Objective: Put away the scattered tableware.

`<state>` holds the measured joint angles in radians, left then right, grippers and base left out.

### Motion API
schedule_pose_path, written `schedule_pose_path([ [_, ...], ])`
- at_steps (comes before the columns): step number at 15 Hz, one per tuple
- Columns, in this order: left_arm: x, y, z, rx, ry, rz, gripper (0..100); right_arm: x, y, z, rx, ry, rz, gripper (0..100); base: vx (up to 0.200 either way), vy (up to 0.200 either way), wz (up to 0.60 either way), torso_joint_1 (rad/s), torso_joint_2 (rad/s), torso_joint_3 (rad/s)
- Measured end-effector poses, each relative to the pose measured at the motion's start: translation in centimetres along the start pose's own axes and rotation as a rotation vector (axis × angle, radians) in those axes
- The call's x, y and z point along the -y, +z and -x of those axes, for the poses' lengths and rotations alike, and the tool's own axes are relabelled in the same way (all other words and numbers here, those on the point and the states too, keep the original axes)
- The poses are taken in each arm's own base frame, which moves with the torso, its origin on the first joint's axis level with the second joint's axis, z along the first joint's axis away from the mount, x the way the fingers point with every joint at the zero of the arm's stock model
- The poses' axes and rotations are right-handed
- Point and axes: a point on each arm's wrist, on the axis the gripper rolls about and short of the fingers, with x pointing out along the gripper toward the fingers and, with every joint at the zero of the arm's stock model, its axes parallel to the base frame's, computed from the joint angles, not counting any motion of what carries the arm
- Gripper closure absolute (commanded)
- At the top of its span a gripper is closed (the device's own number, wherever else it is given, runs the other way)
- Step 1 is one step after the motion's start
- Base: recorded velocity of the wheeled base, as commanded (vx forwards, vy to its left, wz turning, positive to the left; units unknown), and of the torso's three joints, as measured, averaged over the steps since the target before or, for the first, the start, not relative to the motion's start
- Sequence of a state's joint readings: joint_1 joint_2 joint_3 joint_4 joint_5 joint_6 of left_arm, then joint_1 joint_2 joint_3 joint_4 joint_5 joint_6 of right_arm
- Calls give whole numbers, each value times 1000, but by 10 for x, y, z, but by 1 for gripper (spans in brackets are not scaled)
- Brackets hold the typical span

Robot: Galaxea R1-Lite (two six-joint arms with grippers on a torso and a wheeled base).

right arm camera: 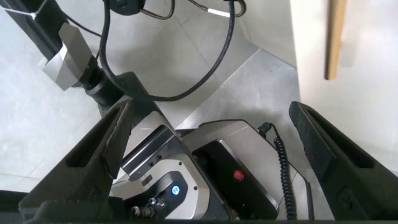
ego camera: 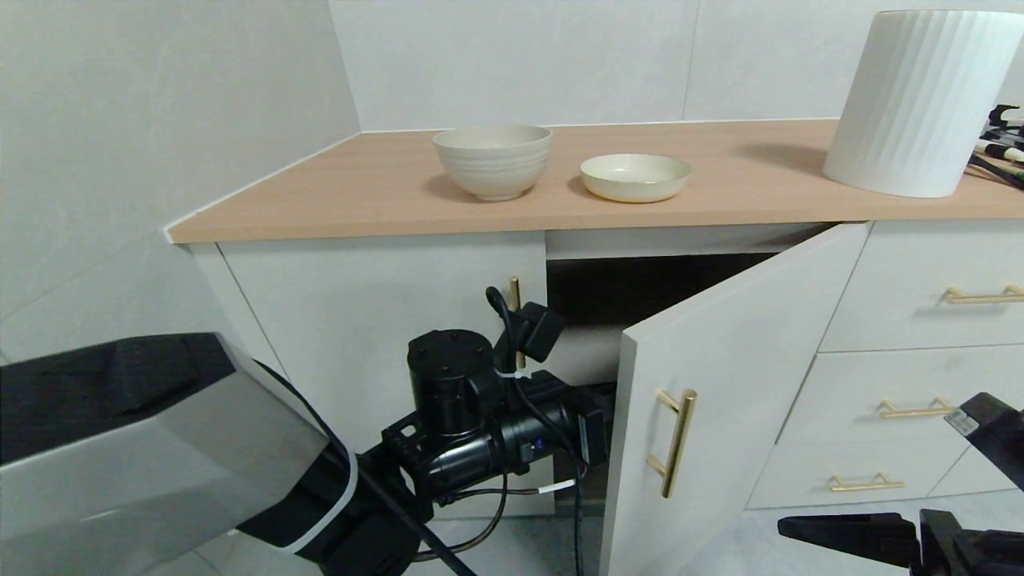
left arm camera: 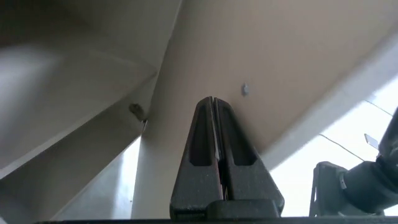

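Observation:
On the wooden countertop (ego camera: pixel 384 192) stand a deep cream bowl (ego camera: pixel 493 160) and, to its right, a shallow cream dish (ego camera: pixel 635 177). Below them the cabinet door (ego camera: pixel 720 384) with a gold handle (ego camera: pixel 676 442) is swung open. My left arm (ego camera: pixel 480 416) stretches low into the cabinet opening, its tip hidden behind the door. The left gripper (left arm camera: pixel 212 101) is shut with nothing in it, close to a pale panel with a small screw (left arm camera: pixel 245 89). My right gripper (right arm camera: pixel 211 109) hangs open and empty over the floor, one finger (ego camera: pixel 840 530) low at the right.
A tall white ribbed cylinder (ego camera: pixel 920 100) stands at the counter's right end, with dark utensils (ego camera: pixel 1000 152) behind it. Drawers with gold handles (ego camera: pixel 982 295) lie right of the open door. The left cabinet door (ego camera: pixel 384 320) is closed. A wall bounds the left side.

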<state>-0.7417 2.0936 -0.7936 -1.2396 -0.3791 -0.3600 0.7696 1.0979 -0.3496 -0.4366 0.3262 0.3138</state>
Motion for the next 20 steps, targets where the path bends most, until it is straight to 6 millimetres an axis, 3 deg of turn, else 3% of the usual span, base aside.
schedule_pose_path([
  [5,-1,8,-8,-4,8,3,100,0,0,0,-1,0,0,0,-160,0,0,3,3,-3],
  [17,-2,16,-34,-15,21,5,100,0,0,1,3,2,3,0,0,0,0,0,0,0],
  [20,0,16,-37,-9,16,1,100,-1,0,1,5,3,4,0,-200,0,0,6,5,6],
])
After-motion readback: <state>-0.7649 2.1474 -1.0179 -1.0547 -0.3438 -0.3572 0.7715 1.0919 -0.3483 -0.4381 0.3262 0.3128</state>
